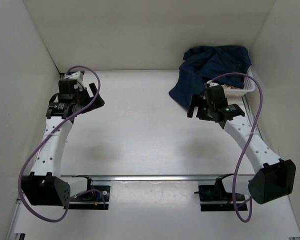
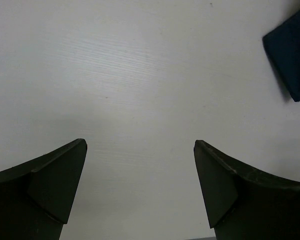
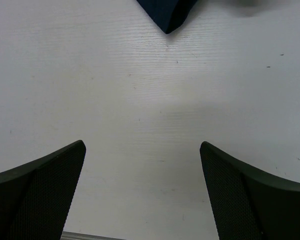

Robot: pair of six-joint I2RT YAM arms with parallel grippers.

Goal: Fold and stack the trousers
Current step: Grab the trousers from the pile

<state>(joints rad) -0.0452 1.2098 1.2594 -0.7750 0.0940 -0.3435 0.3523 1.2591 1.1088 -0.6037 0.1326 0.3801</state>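
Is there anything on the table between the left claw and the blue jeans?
No. In the top external view, only bare white table lies between the left gripper and the jeans. The left wrist view agrees.

Matt navy denim trousers (image 1: pixel 215 62), white wood-grain table (image 1: pixel 140 130)

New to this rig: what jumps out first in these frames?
The dark blue trousers stand out: a crumpled heap spilling from a white basket at the far right corner of the table. Both arms hover over the white surface, left gripper and right gripper open and empty, the right one just short of the cloth.
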